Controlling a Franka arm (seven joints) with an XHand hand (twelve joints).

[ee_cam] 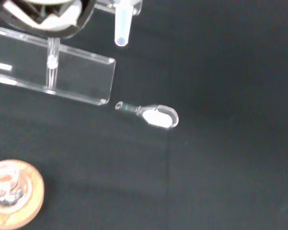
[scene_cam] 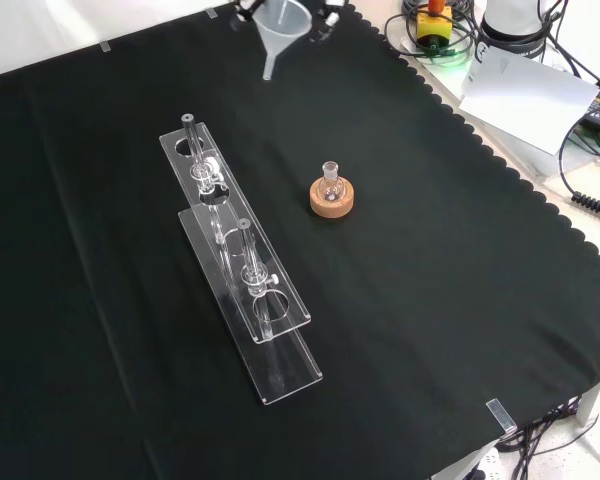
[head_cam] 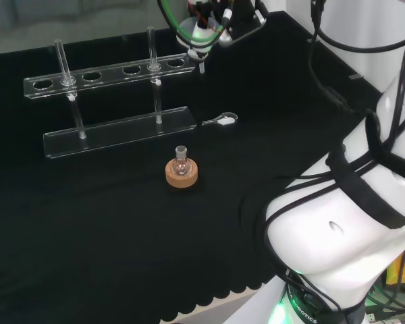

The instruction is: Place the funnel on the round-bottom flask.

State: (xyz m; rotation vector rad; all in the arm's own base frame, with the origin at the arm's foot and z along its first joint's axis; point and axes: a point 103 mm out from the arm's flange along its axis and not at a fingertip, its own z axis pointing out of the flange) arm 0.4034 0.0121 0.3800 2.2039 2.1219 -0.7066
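A clear funnel [head_cam: 196,35] hangs high over the far side of the cloth, stem down, with the hand [head_cam: 241,21] shut round its cone. In the front view the funnel [scene_cam: 283,27] is at the top edge, above and left of the flask. The small round-bottom flask [head_cam: 181,157] stands upright on a cork ring [head_cam: 181,175] mid-cloth, its neck open and well apart from the funnel. The front view shows flask [scene_cam: 330,178] and cork ring [scene_cam: 333,200] too. In the wrist view the funnel stem [ee_cam: 122,29] is close, with the flask [ee_cam: 4,186] far from it.
A clear plastic tube rack [head_cam: 108,101] with two upright rods stands beyond the flask in the head view, and to its left as the rack [scene_cam: 238,262] in the front view. A small glass scoop-like vessel holding white powder lies on the cloth near the rack's end. The arm's white links [head_cam: 351,223] rise at the right.
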